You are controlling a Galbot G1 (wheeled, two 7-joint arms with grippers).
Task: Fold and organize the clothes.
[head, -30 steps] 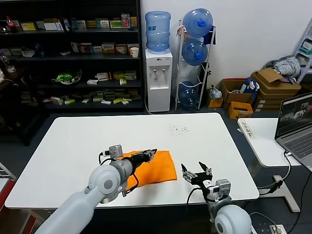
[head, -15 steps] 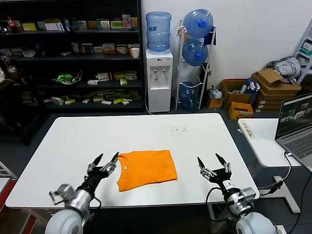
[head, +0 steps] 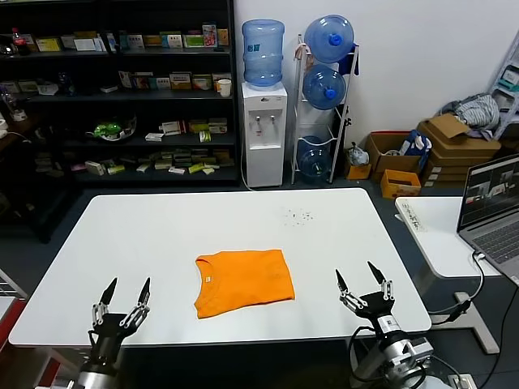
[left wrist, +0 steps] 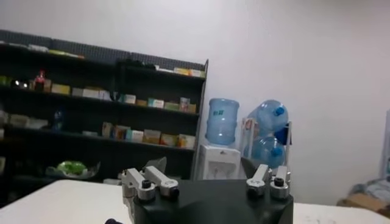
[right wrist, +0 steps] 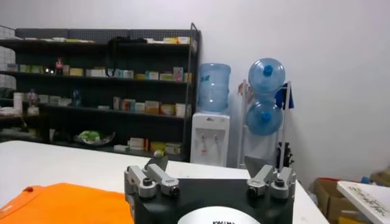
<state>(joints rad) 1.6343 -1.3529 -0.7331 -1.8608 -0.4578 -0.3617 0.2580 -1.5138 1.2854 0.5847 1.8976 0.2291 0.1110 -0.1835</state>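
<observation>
Having let go of the orange T-shirt [head: 243, 282], which lay folded mid-table, the left gripper [head: 122, 302] retreated to the near left edge, fingers spread like the right gripper [head: 362, 285], suggesting folding was finished.

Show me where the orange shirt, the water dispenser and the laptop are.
orange shirt [head: 244, 281], head view, middle of the folded cloth.
water dispenser [head: 264, 130], head view, its white front.
laptop [head: 491, 197], head view, its screen.
</observation>
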